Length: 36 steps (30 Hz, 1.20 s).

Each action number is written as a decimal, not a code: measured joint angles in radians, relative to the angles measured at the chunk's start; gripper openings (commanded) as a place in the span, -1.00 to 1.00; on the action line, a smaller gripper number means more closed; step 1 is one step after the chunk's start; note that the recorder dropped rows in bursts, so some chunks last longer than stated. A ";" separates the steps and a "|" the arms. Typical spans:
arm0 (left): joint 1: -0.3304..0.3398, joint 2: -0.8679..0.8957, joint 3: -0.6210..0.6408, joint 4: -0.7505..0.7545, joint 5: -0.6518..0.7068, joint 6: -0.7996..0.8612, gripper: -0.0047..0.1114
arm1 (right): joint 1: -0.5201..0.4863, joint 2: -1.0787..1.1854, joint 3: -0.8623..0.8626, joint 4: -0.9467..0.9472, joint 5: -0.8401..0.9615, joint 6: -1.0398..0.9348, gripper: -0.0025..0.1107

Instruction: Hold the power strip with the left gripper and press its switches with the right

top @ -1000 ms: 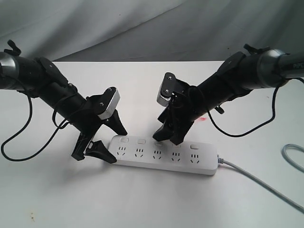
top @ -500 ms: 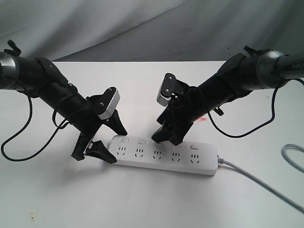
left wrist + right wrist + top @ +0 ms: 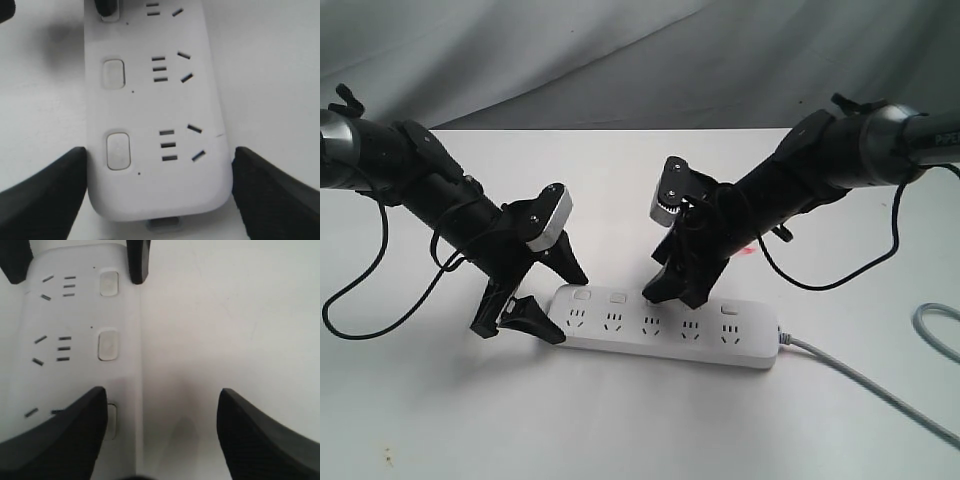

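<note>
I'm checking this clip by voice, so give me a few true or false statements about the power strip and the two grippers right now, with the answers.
The power strip shows five sockets. True.
The left gripper has its jaws on either side of the strip's cordless end. True.
The right gripper has its jaws shut. False: they are spread, one over the switches, one over the table.
The grey cord leaves at the left gripper's end. False: it leaves the opposite end.
</note>
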 measured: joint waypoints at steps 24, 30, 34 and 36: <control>0.000 0.000 0.000 0.000 0.000 0.000 -0.33 | 0.005 -0.045 0.025 0.047 -0.012 -0.047 0.09; 0.000 0.000 0.000 0.000 0.000 0.000 -0.33 | -0.085 -0.057 0.025 0.060 0.068 -0.069 0.09; 0.000 0.000 0.000 0.000 0.000 0.000 -0.33 | -0.105 -0.057 0.025 0.060 0.106 -0.069 0.09; 0.000 0.000 0.000 0.000 0.000 0.000 -0.33 | -0.105 -0.057 0.025 0.060 0.113 -0.067 0.09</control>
